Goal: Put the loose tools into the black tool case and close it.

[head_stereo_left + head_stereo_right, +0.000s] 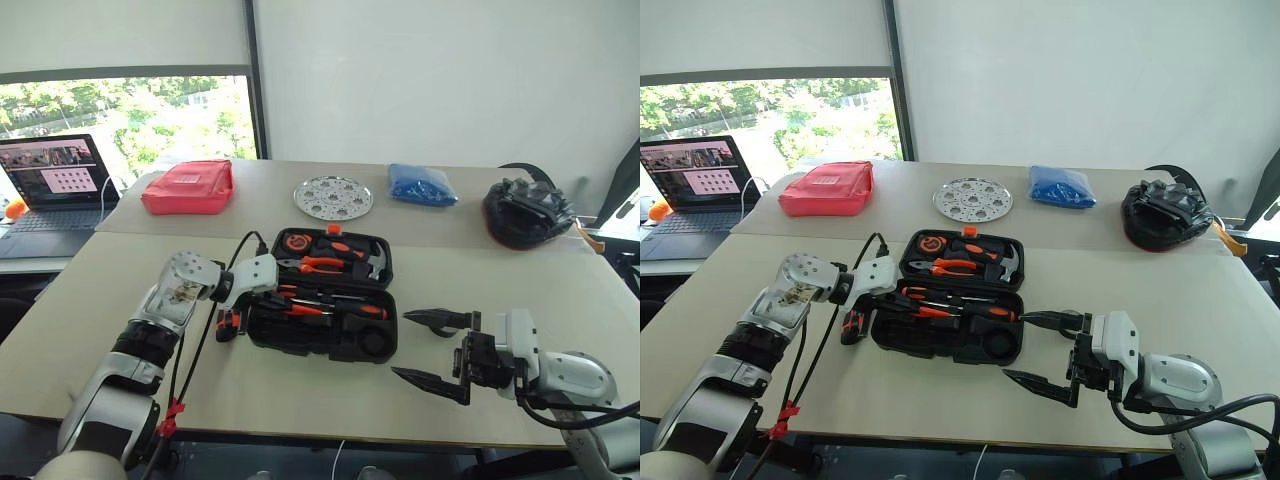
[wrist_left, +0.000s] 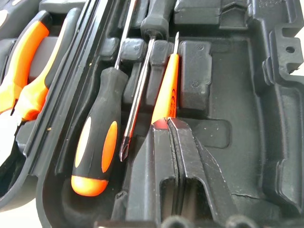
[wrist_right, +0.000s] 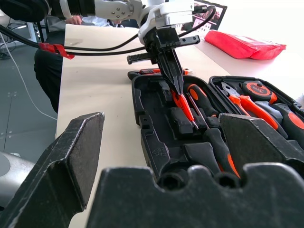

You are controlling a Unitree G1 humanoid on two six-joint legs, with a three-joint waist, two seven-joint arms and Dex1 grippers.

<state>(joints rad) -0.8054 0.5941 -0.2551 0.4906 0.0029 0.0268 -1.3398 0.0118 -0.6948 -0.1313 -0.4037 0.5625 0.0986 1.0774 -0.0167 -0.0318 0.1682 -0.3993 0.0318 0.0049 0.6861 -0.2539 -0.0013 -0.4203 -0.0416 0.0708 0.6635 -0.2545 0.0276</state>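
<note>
Your left gripper (image 2: 168,124) is pinched tight on the near end of the slim orange tool (image 2: 167,85), which lies in its slot in the near half of the black tool case (image 1: 320,345). The case sits open at the table's (image 1: 90,330) centre.

Your right gripper (image 1: 432,348) hangs just right of the case, jaws spread wide, nothing between them.

Already seated next to the slim tool: a screwdriver (image 2: 97,137) with orange-and-black handle, and a second screwdriver (image 3: 209,137) whose shaft lies between the two.

Far half of the case holds the pliers (image 1: 318,265), tape measure (image 1: 297,241) and hammer (image 1: 372,262).

One orange-black tool (image 1: 229,324) still lies loose on the table, touching the case's left edge, under your left wrist. Can't tell exactly what it is.

Farther back on the table: red fabric pouch (image 1: 188,187), perforated metal disc (image 1: 332,197), blue bag (image 1: 421,185), black helmet-like object (image 1: 526,212). Laptop (image 1: 55,190) far left.
</note>
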